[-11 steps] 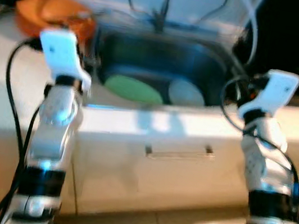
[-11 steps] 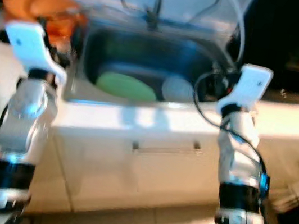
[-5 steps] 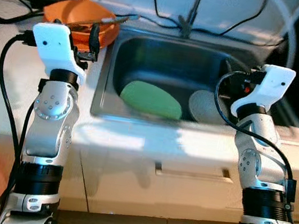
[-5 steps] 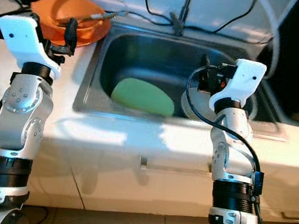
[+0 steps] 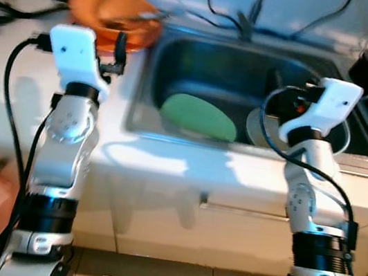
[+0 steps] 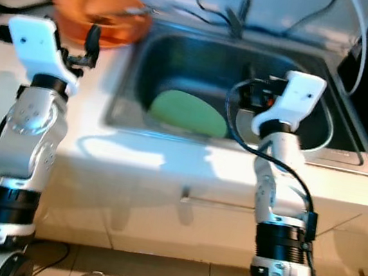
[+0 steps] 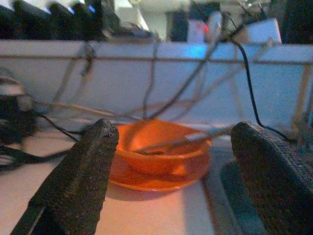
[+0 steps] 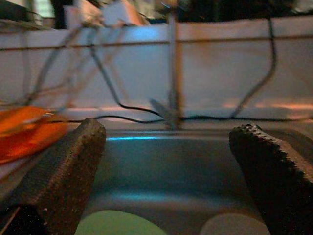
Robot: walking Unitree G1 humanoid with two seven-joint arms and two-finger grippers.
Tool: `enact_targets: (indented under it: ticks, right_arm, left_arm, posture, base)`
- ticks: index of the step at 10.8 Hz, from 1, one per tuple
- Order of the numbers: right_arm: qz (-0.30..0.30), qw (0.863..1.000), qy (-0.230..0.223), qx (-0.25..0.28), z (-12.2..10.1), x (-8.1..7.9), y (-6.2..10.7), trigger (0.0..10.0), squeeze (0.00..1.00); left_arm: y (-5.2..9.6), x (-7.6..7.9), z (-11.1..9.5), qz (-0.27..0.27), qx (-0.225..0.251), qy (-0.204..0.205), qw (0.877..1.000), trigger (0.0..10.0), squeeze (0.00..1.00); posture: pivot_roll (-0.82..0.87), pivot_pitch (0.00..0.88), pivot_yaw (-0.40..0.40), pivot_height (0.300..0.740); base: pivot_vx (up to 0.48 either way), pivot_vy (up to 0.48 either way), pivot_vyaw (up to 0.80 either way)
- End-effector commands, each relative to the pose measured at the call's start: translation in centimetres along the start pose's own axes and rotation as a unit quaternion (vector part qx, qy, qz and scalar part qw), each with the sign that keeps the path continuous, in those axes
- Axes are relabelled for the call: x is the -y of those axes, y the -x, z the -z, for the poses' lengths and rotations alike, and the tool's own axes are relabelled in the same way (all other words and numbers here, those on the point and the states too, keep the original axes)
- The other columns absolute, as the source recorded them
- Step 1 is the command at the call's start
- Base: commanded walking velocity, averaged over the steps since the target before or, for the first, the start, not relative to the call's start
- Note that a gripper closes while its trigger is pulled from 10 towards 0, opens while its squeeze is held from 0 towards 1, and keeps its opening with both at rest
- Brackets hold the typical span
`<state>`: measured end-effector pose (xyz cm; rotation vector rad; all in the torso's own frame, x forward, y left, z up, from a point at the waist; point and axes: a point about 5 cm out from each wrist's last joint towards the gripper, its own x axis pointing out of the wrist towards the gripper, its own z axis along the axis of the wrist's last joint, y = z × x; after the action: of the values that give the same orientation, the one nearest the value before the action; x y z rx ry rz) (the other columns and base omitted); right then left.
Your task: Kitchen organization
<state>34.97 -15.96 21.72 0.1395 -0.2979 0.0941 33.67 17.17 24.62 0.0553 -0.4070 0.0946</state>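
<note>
The robot stands in front of a steel sink (image 5: 173, 119) with both arms up, and it looks like it is getting ready to pick up a dish, which is an early step in tidying the kitchen. The left gripper (image 7: 171, 161) is spread wide and holds nothing. It points at an orange bowl (image 7: 164, 154) that sits on an orange plate on the white counter (image 5: 7, 103), just beside the sink. Something long, maybe a spoon or chopsticks (image 7: 173, 142), lies in the bowl. The right gripper (image 8: 168, 181) is spread wide too and holds nothing. It hangs over the sink and points level toward the back wall. In the sink lie a green plate (image 5: 199, 116) and a pale plate (image 6: 249, 126), side by side. Next, one gripper likely has to go lower and close on a rim, and a flat plate may be hard to pinch. Black cables (image 5: 22, 7) lie on the counter behind the bowl, and the tap (image 5: 248, 19) stands at the back of the sink. An arm could bump them.
</note>
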Motion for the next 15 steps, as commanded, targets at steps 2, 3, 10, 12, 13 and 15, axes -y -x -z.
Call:
enact_targets:
  ticks: [2,3,10,12,13,15]
  right_arm:
    - [-0.004,1.0,0.005,0.007,-0.3,-0.1,-0.1,10.0,0.0]
    - [0.003,1.0,0.001,0.007,-0.1,0.1,0.4,10.0,0.0]
    - [0.032,0.999,0.015,0.022,-0.3,0.2,0.7,10.0,0.0]
    - [-0.009,0.999,0.021,0.044,-1.7,-1.1,0.2,10.0,0.0]
    - [-0.016,0.999,0.02,0.04,-1.7,-1.2,0.1,10.0,0.0]
    - [-0.025,0.999,0.022,0.034,-1.3,-1.2,-0.5,10.0,0.0]
  left_arm:
    - [-0.5,0.7,-0.2,0.02,0.002,-0.007,1.0,10.0,0.0]
    - [-0.4,0.9,0.0,0.04,0.0,-0.017,0.999,10.0,0.0]
    - [0.9,0.1,1.3,0.045,-0.021,0.006,0.999,10.0,0.0]
    - [1.7,0.2,1.2,0.016,0.0,0.019,1.0,10.0,0.0]
    - [1.5,0.5,1.4,0.007,-0.006,0.025,1.0,10.0,0.0]
    - [0.7,0.8,1.0,-0.002,-0.01,0.04,0.999,10.0,0.0]
  posture:
    - [0.15,0.081,-0.033,0.74]
    - [0.16,0.082,-0.006,0.74]
    - [0.14,0.133,-0.054,0.74]
    - [0.1,0.111,-0.093,0.74]
    - [0.11,0.085,-0.092,0.74]
    - [0.14,0.053,-0.066,0.74]
  base:
    - [0.0,0.0,0.8]
    - [0.0,0.0,0.5]
    - [0.0,0.0,0.0]
    - [0.163,0.0,0.0]
    - [0.428,0.0,0.0]
    - [0.446,0.0,0.0]
